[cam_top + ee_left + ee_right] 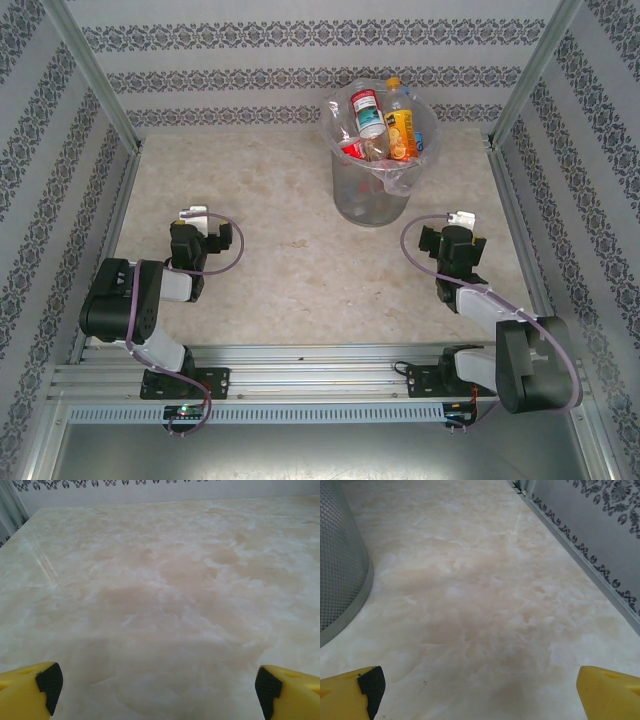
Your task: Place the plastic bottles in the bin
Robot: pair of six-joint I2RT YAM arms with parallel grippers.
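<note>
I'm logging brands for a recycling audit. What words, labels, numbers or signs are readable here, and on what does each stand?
No text can be read in these views.
Red-and-white label on the clear plastic bottle in the tall round grey bin: too small and blurred.
Orange label on the orange-capped bottle beside it: too small and blurred.
Patterned walls: ornament only, no letters.

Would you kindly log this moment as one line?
plastic bottles: in bin | left hand: open, empty | right hand: open, empty | task: appears complete
</note>
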